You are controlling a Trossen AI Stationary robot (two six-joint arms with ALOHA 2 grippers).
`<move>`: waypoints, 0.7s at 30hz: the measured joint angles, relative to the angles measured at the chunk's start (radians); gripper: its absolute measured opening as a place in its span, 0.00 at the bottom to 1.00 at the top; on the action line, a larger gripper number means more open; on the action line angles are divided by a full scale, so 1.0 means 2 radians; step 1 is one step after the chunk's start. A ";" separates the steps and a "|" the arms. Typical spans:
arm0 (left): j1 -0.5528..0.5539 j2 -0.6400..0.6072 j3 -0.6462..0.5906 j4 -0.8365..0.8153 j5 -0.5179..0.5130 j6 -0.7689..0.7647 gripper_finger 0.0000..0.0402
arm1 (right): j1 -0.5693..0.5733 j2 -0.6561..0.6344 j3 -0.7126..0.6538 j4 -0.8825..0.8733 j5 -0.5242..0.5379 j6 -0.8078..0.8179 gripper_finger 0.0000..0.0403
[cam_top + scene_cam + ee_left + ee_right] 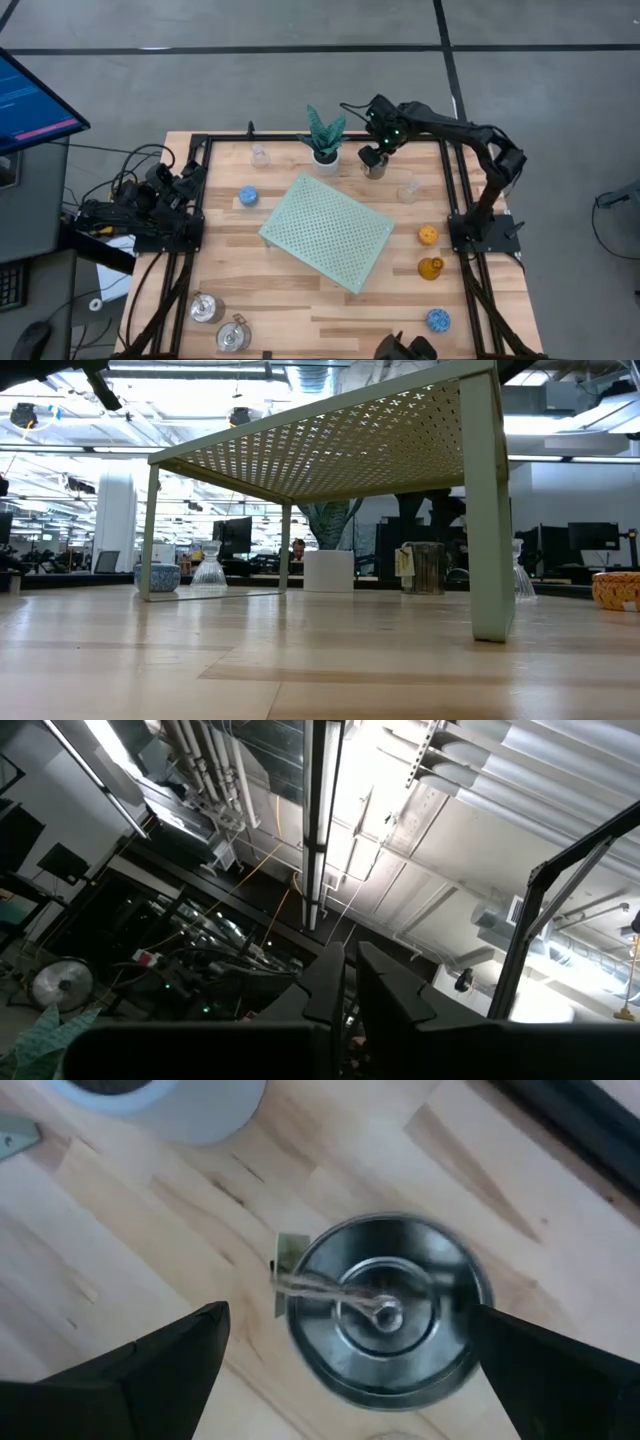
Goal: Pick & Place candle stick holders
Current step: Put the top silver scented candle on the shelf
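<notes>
While the right gripper (345, 1365) hangs directly over a silver metal candle stick holder (375, 166) at the table's far edge, just beside the potted plant (325, 138), its fingers stand wide apart, one on each side of the cup and touching nothing.

Step in hand, as judged: approach for a pick, not yet a grasp. The next move seems to call for a straight descent that keeps the cup centred, then a closing on its round wall; the tag (289, 1265) tied at its rim could catch a finger.

Left gripper (350, 985): parked off the table's left side, pointed up at the ceiling, fingers pressed nearly together, holding nothing.

Other holders, high view:
- two silver metal ones (220, 322) at the near left corner
- blue bumpy one (248, 196) at left; a second (437, 320) at near right
- orange one (428, 235) and amber glass one (431, 267) along the right side
- clear glass ones (260, 155) at far left and near the right gripper
- pale green perforated mat (328, 230) at centre, bare

View differences:
- The right wrist view alone shows the cup's inner socket and the finger clearance.
- The low view shows that the mat is a raised stand on legs (488, 510), and it shows the tagged holder (425, 568) upright beyond it; the right gripper's fingers appear just above it.
- Only the high view gives the whole layout
</notes>
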 joint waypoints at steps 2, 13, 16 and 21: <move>0.000 0.000 0.000 0.000 0.000 0.000 0.07 | -0.001 0.007 0.000 0.007 -0.008 -0.001 0.99; 0.000 0.000 0.000 0.000 0.000 0.000 0.07 | 0.006 0.002 0.000 -0.003 0.018 0.008 0.99; 0.000 0.000 0.000 0.000 0.000 0.000 0.07 | 0.006 -0.022 0.000 -0.002 0.038 0.008 0.99; 0.000 0.000 0.000 0.000 0.000 0.000 0.07 | 0.005 -0.033 0.000 -0.001 0.050 -0.003 0.99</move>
